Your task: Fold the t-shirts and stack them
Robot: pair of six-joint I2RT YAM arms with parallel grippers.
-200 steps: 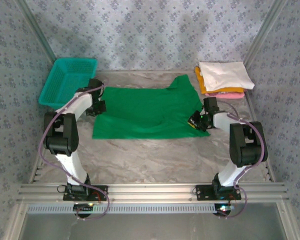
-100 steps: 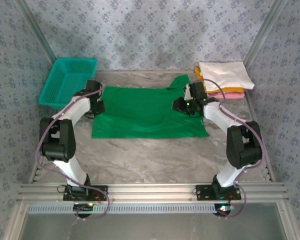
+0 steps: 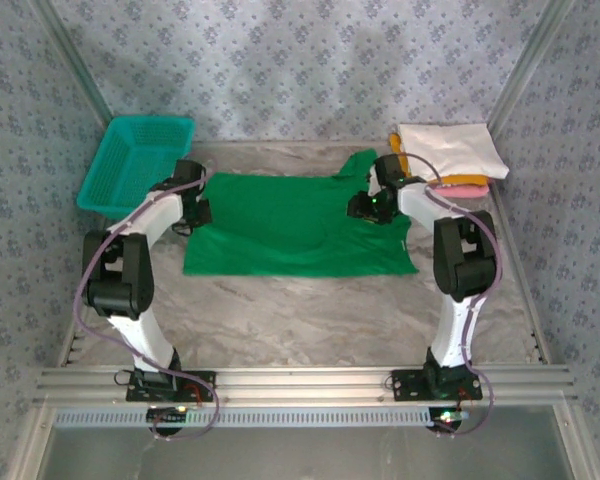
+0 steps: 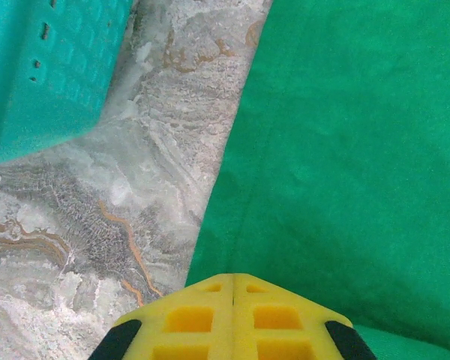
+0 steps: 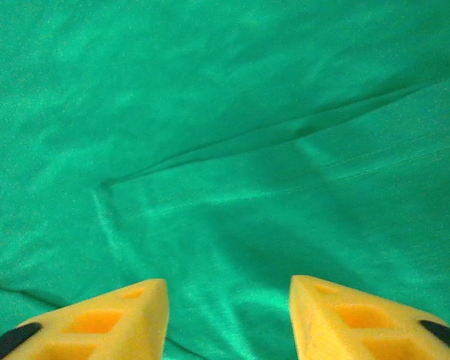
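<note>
A bright green t-shirt lies spread flat on the marble table, its cloth also seen in the left wrist view and the right wrist view. At the back right sits a stack of folded t-shirts: white on top, orange-yellow and pink under it. My left gripper is shut at the green shirt's left edge; no cloth shows between its fingers. My right gripper hangs open just above the shirt's far right part, near the sleeve.
A teal mesh basket stands at the back left, close to my left gripper. Bare marble table runs in front of the shirt. Patterned walls close in the back and both sides.
My right gripper has gone from the shirt's near right corner to its far right part and has opened. The left gripper has stayed shut at the left edge.
</note>
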